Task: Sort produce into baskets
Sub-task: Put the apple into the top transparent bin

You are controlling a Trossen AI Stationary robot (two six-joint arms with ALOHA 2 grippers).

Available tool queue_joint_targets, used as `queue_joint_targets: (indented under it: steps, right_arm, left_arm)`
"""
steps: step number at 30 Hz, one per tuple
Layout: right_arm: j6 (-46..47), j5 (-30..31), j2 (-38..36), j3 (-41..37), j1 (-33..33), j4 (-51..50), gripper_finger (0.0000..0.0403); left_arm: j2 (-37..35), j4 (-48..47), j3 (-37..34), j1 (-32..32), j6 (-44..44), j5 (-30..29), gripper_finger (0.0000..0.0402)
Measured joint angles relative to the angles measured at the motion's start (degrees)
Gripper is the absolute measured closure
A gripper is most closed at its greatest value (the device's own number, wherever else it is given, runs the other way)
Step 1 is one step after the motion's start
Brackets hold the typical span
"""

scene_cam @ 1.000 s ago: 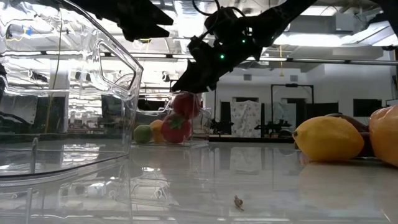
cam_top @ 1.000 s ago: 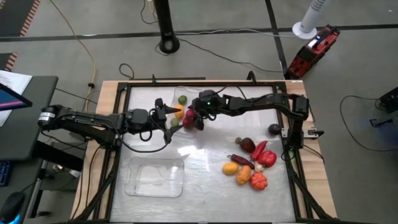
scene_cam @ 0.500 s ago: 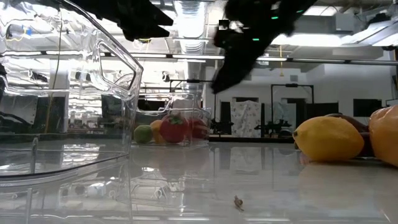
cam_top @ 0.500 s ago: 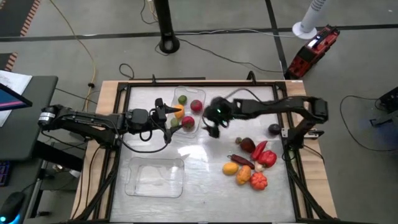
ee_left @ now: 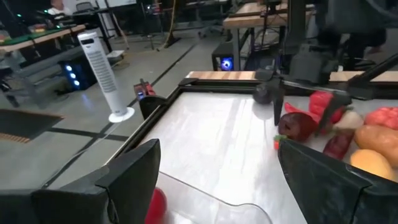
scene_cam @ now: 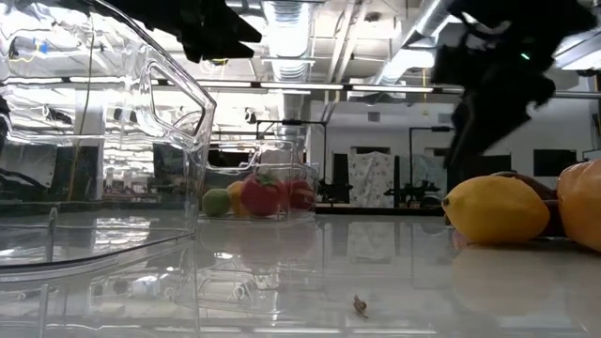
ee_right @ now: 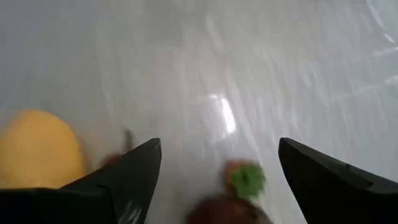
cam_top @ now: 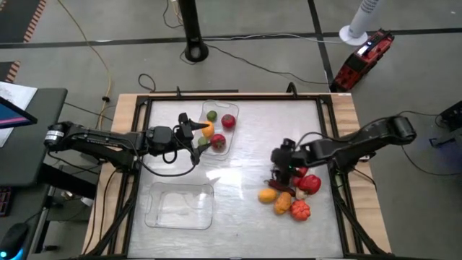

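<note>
The far clear basket [cam_top: 225, 110] holds a green fruit [cam_top: 211, 115], a red one [cam_top: 229, 121], an orange one [cam_top: 208, 131] and a red-and-green one [cam_top: 217, 141]. The near clear basket [cam_top: 179, 206] holds nothing. The other produce lies in a pile at the right: a yellow lemon [cam_top: 267, 195], orange pieces [cam_top: 283, 203], red pieces [cam_top: 310, 183] and a dark purple piece [cam_top: 318, 149]. My right gripper [cam_top: 280, 160] is open above the pile's left side, over a red, green-stemmed piece [ee_right: 239, 193]. My left gripper [cam_top: 189, 130] is open and empty at the far basket's left edge.
A dark frame [cam_top: 328, 123] rims the table. In the low view the near basket's wall [scene_cam: 141, 122] stands close at the left, and the lemon [scene_cam: 495, 209] at the right. Bare tabletop [cam_top: 238, 180] lies between the baskets and the pile.
My right gripper has gone from over the far basket toward the table's right and near edges, to the produce pile. The red fruit it held over the far basket now lies in that basket. My left gripper has kept still.
</note>
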Motion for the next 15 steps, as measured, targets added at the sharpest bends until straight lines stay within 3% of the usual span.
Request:
queue_joint_targets:
  steps: [9, 15]
  right_arm:
    - [10.4, 7.57, -7.45, -12.34, 4.48, 5.08, 0.0053]
    - [13.81, 7.52, -7.14, -17.15, 5.96, 8.84, 0.0056]
  left_arm:
    - [0.0, 0.65, 0.0, 0.0, 3.01, -0.96, 0.0088]
    - [0.0, 1.84, 0.0, 0.0, 4.38, -2.12, 0.0088]
